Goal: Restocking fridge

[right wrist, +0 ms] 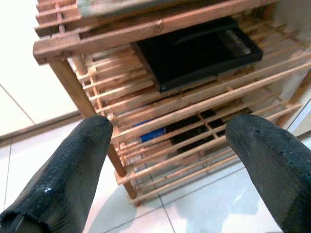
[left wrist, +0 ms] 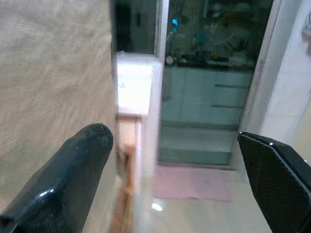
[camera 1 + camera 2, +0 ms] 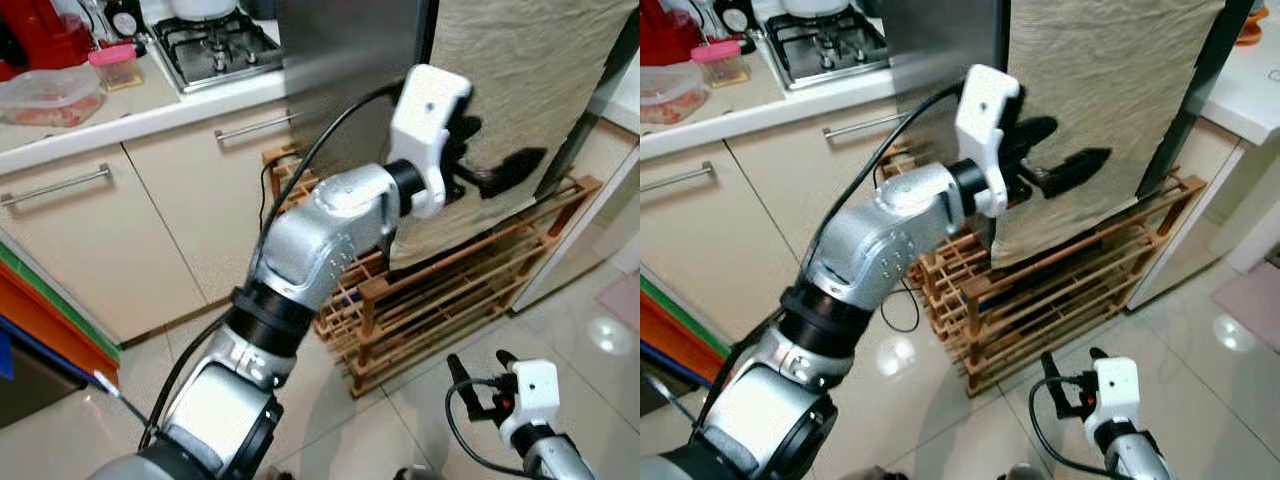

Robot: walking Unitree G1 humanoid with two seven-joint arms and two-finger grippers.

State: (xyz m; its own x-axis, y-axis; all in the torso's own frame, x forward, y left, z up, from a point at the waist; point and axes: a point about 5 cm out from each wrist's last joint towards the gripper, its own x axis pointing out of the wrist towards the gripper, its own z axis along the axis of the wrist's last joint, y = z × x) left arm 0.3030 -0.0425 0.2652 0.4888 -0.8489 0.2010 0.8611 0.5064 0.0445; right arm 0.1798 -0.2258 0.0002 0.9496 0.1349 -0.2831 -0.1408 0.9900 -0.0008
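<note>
Hiding fridge [image 3: 345, 60], beige cloth [image 3: 520, 90], left fingers [image 3: 1065, 160] apart

Wooden rack [image 3: 440, 290] below cloth [image 3: 520, 90], right of cabinets [image 3: 110, 240]

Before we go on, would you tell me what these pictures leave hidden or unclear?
- Fridge front: a beige cloth covers it in both eye views.
- Left gripper: the left wrist view is blurred, so any contact with the cloth is unclear.
- Wooden rack: its slats hide most of the lower-shelf items in the right wrist view.
</note>
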